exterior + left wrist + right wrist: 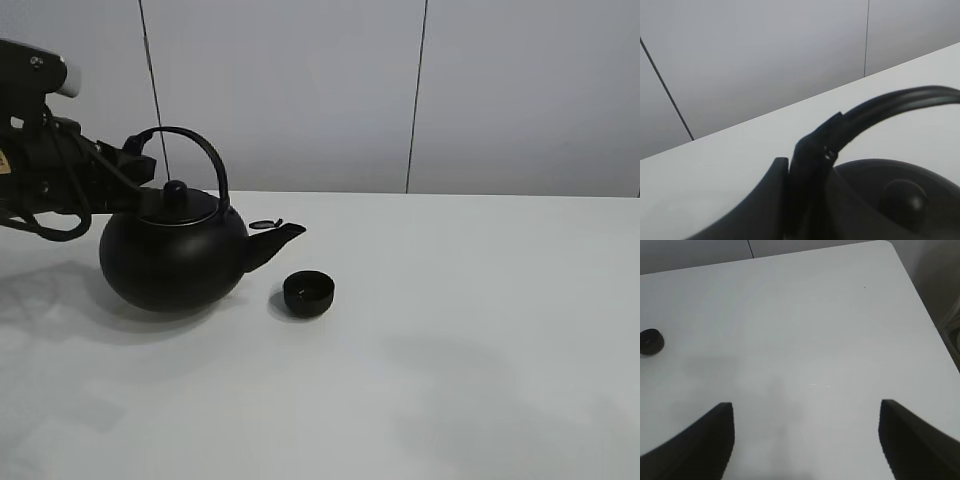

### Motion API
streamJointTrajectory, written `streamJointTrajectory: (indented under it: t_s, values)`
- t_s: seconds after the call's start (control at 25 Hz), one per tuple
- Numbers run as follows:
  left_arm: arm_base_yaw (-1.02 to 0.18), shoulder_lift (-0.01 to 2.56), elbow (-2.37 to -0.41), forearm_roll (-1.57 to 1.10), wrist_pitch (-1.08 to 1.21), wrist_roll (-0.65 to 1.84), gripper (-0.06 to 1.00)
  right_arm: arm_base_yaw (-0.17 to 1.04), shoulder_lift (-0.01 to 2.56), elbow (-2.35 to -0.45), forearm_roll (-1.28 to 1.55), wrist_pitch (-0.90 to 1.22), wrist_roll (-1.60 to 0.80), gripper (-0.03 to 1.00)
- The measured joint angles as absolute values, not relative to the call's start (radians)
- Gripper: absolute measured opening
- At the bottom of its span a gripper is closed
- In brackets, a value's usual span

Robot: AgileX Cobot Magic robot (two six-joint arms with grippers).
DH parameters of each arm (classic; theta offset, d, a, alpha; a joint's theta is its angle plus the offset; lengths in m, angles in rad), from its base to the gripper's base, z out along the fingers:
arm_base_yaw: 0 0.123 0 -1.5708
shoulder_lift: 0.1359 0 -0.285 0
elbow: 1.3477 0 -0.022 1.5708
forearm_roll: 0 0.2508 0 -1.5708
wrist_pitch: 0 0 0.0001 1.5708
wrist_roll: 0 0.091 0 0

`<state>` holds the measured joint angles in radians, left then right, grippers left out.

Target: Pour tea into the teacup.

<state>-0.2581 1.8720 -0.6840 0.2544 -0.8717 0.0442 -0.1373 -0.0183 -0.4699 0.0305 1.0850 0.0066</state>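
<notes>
**Kettle gripped at the handle, teacup beside the spout**

Seen from the high camera, the black kettle is upright on the white table, with its spout turned toward three o'clock. The teacup sits at about four o'clock from the kettle, just beside the spout tip and not touching it. The left gripper is at ten o'clock of the kettle. Only the left wrist view shows it closely: its fingers are pressed on the arched handle near the base, with the lid knob beyond. The right gripper appears only in its own wrist view, jaws spread wide over bare table, well apart from the teacup. Behind the table stands a pale grey wall with thin dark seams.
</notes>
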Motion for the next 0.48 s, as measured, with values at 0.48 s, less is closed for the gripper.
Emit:
streamJointTrajectory:
  t_s: [0.48]
  values:
    - [-0.258,1.882,-0.731,0.254,-0.836,0.045,0.11,-0.137,-0.018,-0.470,0.030,1.085,0.007,0.55]
